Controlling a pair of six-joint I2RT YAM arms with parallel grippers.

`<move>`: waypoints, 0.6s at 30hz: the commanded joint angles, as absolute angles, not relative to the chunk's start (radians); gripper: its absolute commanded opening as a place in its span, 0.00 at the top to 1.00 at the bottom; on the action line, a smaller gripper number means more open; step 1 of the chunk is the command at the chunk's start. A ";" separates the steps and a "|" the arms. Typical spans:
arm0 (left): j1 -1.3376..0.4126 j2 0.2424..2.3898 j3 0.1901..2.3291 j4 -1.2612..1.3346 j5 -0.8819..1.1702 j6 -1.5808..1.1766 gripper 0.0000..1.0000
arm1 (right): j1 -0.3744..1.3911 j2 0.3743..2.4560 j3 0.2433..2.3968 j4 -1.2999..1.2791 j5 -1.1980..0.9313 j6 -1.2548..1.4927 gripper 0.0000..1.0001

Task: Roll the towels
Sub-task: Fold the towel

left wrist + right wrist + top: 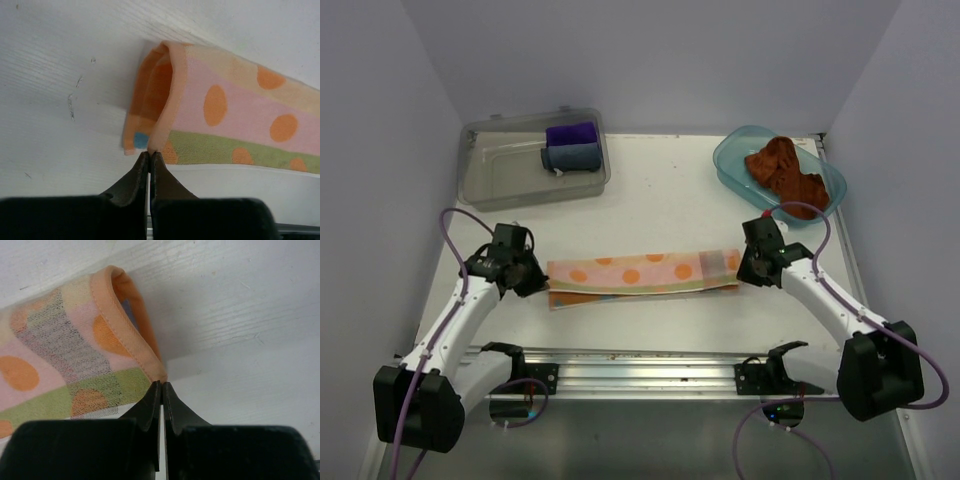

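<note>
The patterned towel [640, 275], pink and green with orange dots, lies folded in a long strip across the middle of the table. My left gripper [535, 283] is shut on the orange hem at its left end; in the left wrist view the hem of the towel [235, 115] is pinched at the tips of that gripper [150, 153]. At the strip's right end, my right gripper [742, 272] is shut on the corner hem, and the right wrist view shows the towel [60, 355] caught at the tips of this gripper [162, 384]. The rust-brown towel [783, 170] lies crumpled in a blue tub.
The blue tub [730, 160] stands at the back right. A clear plastic bin [490, 175] at the back left holds a purple cloth [571, 133] and a grey-blue cloth [572, 157]. A metal rail [640, 370] runs along the near edge between the arm bases.
</note>
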State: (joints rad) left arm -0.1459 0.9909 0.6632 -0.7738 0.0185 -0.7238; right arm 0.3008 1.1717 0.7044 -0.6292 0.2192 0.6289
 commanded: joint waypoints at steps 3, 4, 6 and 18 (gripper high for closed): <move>-0.140 1.032 0.805 -0.735 0.005 -0.721 1.00 | 0.299 1.238 0.869 -0.591 0.282 0.608 1.00; -0.140 1.061 0.824 -0.729 -0.029 -0.715 1.00 | 0.295 1.258 0.890 -0.581 0.288 0.601 1.00; -0.138 1.091 0.870 -0.701 -0.054 -0.709 1.00 | 0.284 1.329 0.952 -0.551 0.281 0.595 1.00; -0.138 1.138 0.947 -0.727 -0.060 -0.672 1.00 | 0.270 1.450 1.057 -0.540 0.253 0.569 1.00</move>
State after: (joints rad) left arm -0.1452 1.1820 0.9657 -0.7258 -0.0437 -0.6945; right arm 0.2745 1.5002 1.1019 -0.5453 0.2440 0.5888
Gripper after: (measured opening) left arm 0.015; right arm 0.022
